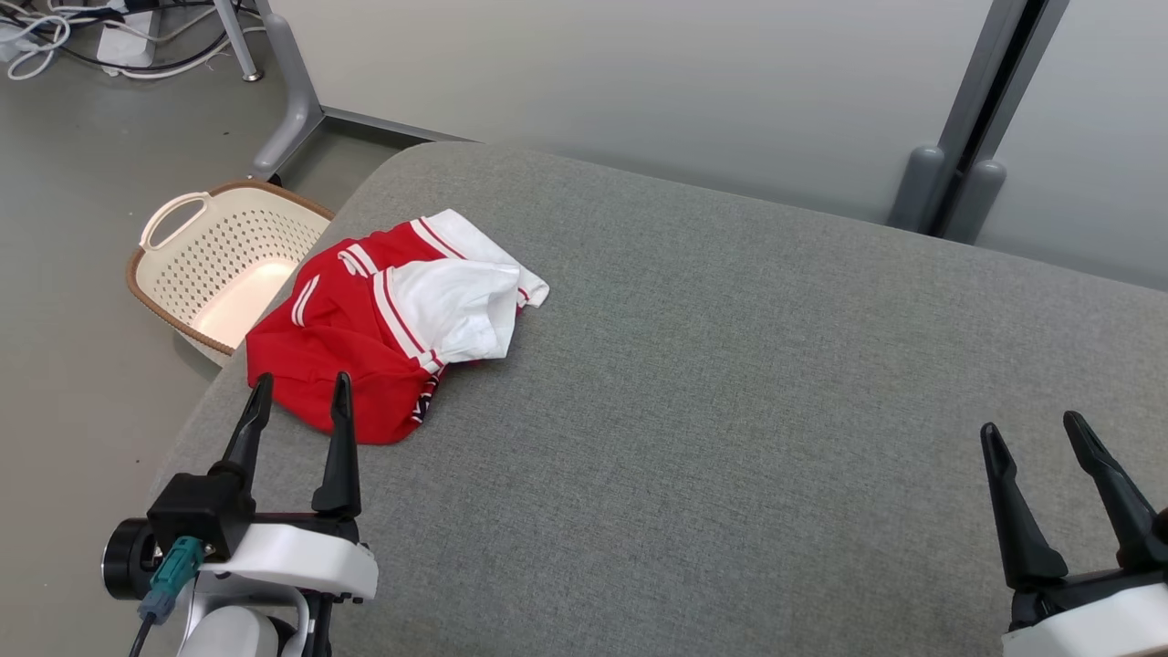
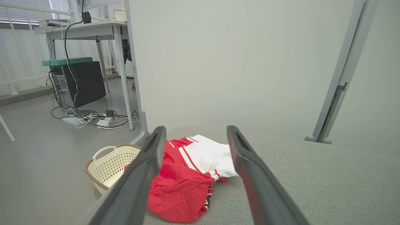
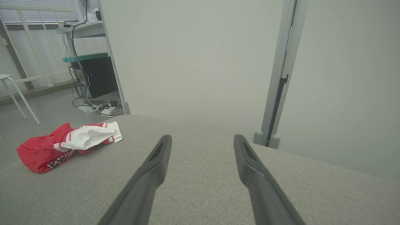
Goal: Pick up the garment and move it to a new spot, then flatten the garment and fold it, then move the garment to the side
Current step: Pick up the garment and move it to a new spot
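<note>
A crumpled red and white garment (image 1: 383,324) lies on the grey padded table (image 1: 730,383) near its left edge. My left gripper (image 1: 301,388) is open, its fingertips well above the table and short of the garment, nothing between them. The left wrist view has the garment (image 2: 187,178) lying between and beyond the two dark fingers (image 2: 147,168). My right gripper (image 1: 1031,433) stands open at the table's lower right, far from the cloth. From the right wrist the garment (image 3: 65,145) lies far off to the left.
A cream perforated laundry basket (image 1: 214,265) stands on the floor beside the table's left edge. Behind the table runs a pale partition with a grey post (image 1: 967,173). Cables (image 1: 55,41) lie on the floor at far left.
</note>
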Tool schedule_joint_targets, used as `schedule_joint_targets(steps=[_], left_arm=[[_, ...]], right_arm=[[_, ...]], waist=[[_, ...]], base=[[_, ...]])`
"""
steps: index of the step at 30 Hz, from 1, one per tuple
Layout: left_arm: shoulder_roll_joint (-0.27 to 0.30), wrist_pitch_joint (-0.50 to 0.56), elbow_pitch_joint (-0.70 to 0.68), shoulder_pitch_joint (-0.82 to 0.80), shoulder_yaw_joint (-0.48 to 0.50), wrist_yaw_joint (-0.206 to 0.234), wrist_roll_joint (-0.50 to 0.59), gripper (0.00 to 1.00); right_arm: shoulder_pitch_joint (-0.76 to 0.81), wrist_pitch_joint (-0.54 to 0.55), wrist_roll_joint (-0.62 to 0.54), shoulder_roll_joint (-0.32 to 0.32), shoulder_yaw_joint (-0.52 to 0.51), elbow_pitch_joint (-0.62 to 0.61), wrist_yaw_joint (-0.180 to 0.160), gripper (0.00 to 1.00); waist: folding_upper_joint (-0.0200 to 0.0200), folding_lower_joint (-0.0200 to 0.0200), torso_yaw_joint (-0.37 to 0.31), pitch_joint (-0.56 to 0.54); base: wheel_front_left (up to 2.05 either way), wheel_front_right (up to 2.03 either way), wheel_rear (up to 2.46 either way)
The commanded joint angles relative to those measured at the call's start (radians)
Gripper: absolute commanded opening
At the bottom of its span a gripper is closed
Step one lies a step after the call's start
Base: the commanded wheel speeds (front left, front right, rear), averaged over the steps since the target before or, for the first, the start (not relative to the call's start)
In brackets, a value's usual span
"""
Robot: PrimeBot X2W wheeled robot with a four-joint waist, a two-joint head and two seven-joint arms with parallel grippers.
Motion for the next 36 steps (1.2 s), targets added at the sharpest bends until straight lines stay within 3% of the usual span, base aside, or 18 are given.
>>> schedule_joint_targets(steps=[1,15,23,30,36], left_arm=[[0.008,-0.004,0.001,-0.012,0.001,-0.003,0.006,1.0],[0.004,-0.007,0.035,-0.057,-0.005,-0.005,0.009,1.0],[-0.026,-0.008,0.135,-0.219,0.012,-0.025,-0.024,1.0],[-0.037,-0.008,0.358,-0.429,0.039,-0.057,-0.055,1.0],[-0.033,-0.008,0.623,-0.564,0.071,-0.081,-0.096,1.0]], right_arm=[[-0.009,-0.002,-0.001,-0.001,0.002,0.002,0.0,1.0],[-0.031,0.008,0.006,-0.007,0.004,0.001,0.0,1.0],[-0.121,0.05,0.003,-0.065,0.031,-0.059,0.0,1.0],[-0.208,0.064,0.01,-0.103,0.039,-0.09,0.0,1.0],[-0.251,0.044,0.019,-0.114,0.05,-0.064,0.0,1.0]], waist=[[-0.0001,0.0,0.0,-0.002],[-0.0001,0.0,-0.018,0.028],[-0.0001,0.0,-0.093,0.205],[-0.0001,0.0,-0.161,0.393],[-0.0001,0.0,-0.196,0.461]], base=[[0.0,0.0,0.0],[0.0,0.0,0.0],[0.0,0.0,0.0],[0.0,0.0,0.0],[0.0,0.0,0.0]])
